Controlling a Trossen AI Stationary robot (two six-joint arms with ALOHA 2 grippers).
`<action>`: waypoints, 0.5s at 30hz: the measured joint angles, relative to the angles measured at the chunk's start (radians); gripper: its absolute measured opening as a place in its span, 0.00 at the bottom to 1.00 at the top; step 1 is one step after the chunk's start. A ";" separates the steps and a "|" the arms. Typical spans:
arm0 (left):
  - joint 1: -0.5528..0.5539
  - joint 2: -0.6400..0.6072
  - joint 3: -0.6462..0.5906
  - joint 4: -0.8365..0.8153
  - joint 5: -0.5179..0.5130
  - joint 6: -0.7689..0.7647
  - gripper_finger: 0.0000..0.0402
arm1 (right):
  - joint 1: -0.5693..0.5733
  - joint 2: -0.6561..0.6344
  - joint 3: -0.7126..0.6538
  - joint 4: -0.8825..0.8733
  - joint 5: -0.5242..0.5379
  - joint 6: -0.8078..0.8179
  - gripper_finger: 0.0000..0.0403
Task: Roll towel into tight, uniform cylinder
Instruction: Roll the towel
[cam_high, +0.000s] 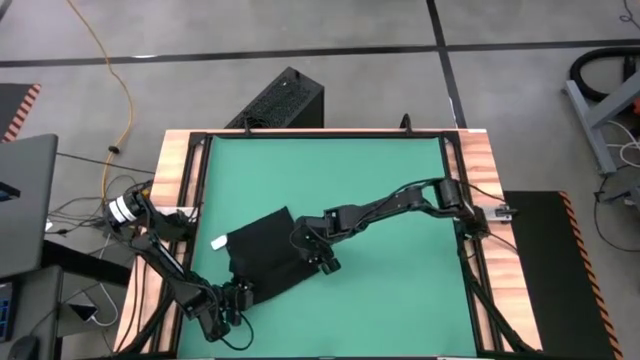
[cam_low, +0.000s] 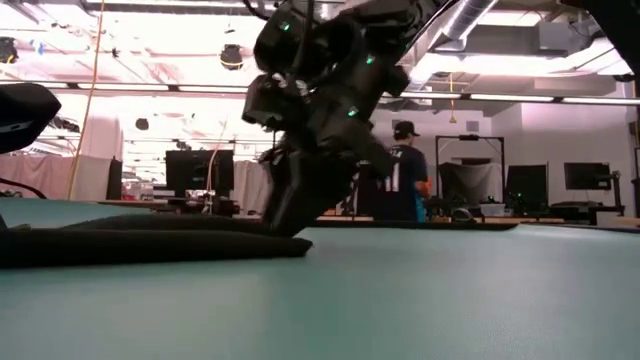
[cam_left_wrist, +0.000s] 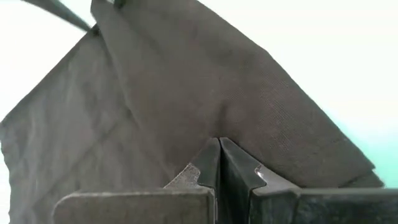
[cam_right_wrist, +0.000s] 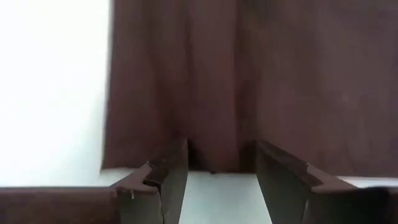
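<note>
Green matting (cam_high: 400, 200) is covering the tabletop (cam_high: 175, 190) inside a wooden border, and the black towel (cam_high: 262, 255) is lying flat on it toward the front left, not yet rolled, its small white tag (cam_high: 217, 241) showing at the left edge. At left, the left gripper (cam_high: 236, 298) is sitting at the towel's near-left corner with its fingers (cam_left_wrist: 217, 165) pressed together; whether any cloth is caught between them cannot be told, though the placement suggests it is anchoring that corner so the cloth cannot slide. At centre, the right gripper (cam_high: 318, 256) is reaching across from the right side and hanging low over the towel's right edge, its fingers (cam_right_wrist: 168, 180) spread apart and straddling the hem without yet pinching it. This stance is probably preparing a grasp on that edge, from which the first turn of the roll could begin.
</note>
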 joint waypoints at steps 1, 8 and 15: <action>0.000 -0.005 0.000 -0.007 0.000 0.001 0.00 | -0.005 0.007 0.002 0.014 0.002 0.000 0.50; 0.003 -0.029 0.000 -0.061 -0.004 0.002 0.00 | -0.030 0.016 0.001 -0.009 -0.003 0.004 0.50; 0.003 -0.034 0.000 -0.096 0.007 0.048 0.00 | -0.043 -0.079 -0.005 -0.089 0.009 0.003 0.50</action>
